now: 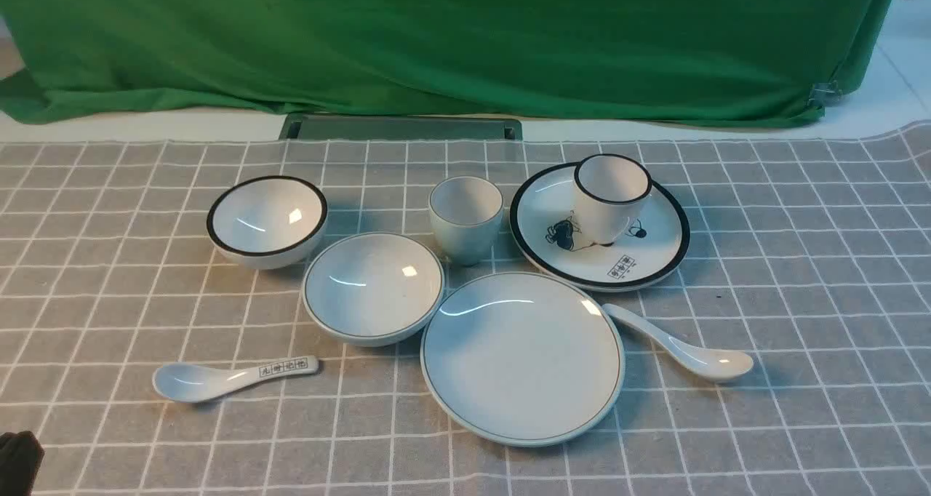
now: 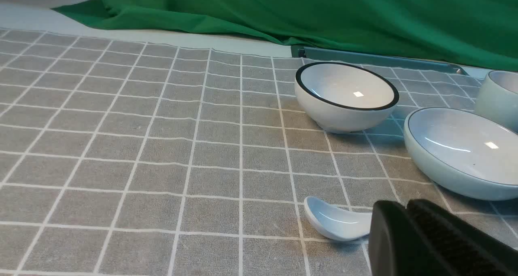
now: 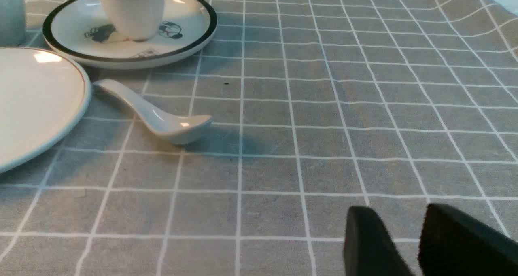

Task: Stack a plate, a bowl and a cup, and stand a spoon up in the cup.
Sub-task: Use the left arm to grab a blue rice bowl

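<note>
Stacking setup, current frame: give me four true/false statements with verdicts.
1. The black-rimmed cup stands on the black-rimmed plate. True.
2. The bowl sits on the plate. False: it rests on the cloth, left of the plate.
3. The spoon stands in the cup. False: it lies on the cloth, right of the plate.
4. The right pincer is open and empty. True.

It is bright, with the light coming from around nine o'clock. Little white shiny spots sit on the plate [image 1: 522, 380] and the bowl [image 1: 364, 296]. The spoon [image 1: 680, 343] throws a soft shadow toward three o'clock. Everything looks a bit fuzzy.
</note>
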